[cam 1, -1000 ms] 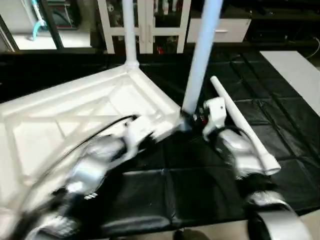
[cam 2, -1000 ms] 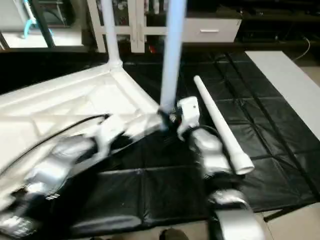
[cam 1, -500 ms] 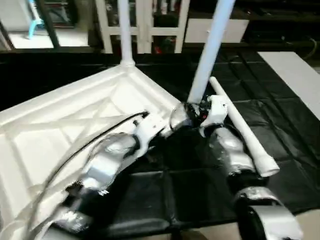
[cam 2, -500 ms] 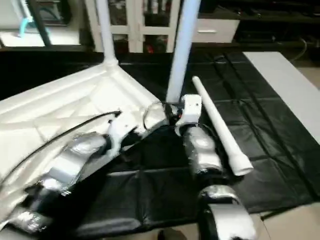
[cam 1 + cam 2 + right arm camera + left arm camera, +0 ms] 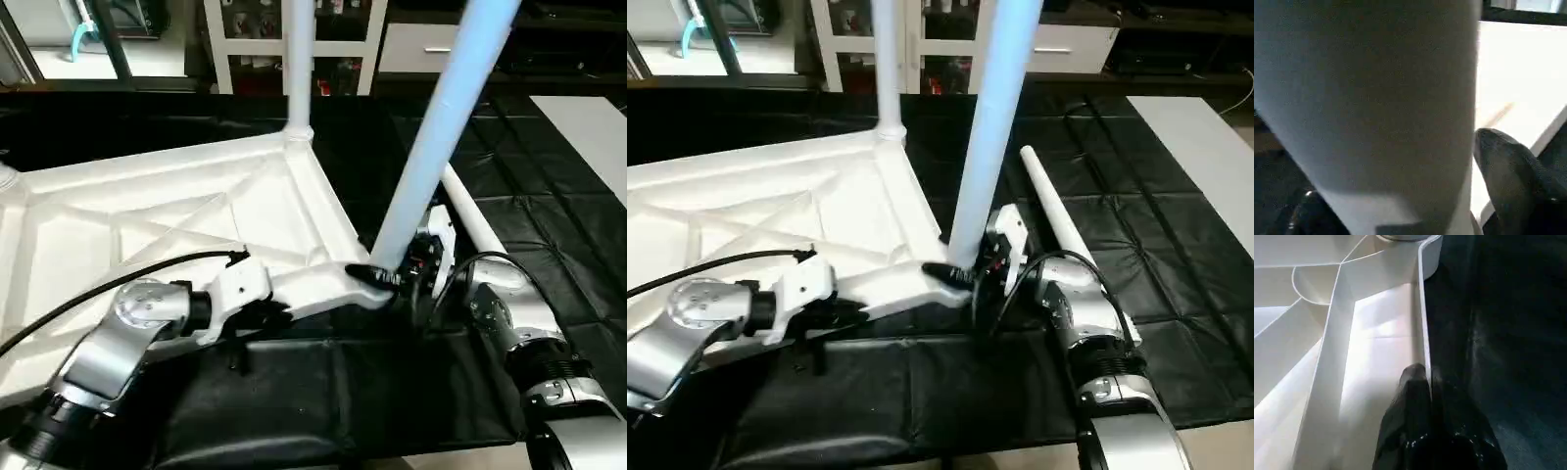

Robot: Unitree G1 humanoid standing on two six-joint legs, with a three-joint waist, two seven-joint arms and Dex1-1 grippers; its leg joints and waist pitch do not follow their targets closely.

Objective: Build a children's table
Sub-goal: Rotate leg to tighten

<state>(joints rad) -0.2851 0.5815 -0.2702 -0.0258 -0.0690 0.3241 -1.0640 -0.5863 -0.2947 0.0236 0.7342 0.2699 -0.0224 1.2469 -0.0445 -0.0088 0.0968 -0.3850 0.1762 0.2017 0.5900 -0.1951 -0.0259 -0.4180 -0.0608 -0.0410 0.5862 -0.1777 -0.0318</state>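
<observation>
Head pair downward; wrist views close-up

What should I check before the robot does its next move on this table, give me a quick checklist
1. Left gripper pinching the table top's rim: ok.
2. Right gripper fingers around the near leg: ok; firm grip cannot tell.
3. Near leg upright in its corner: not ok, it leans.
4. Near leg fully seated: cannot tell.
5. Far leg standing in its corner socket: ok.
6. Spare leg lying on the black mat: ok.
</observation>
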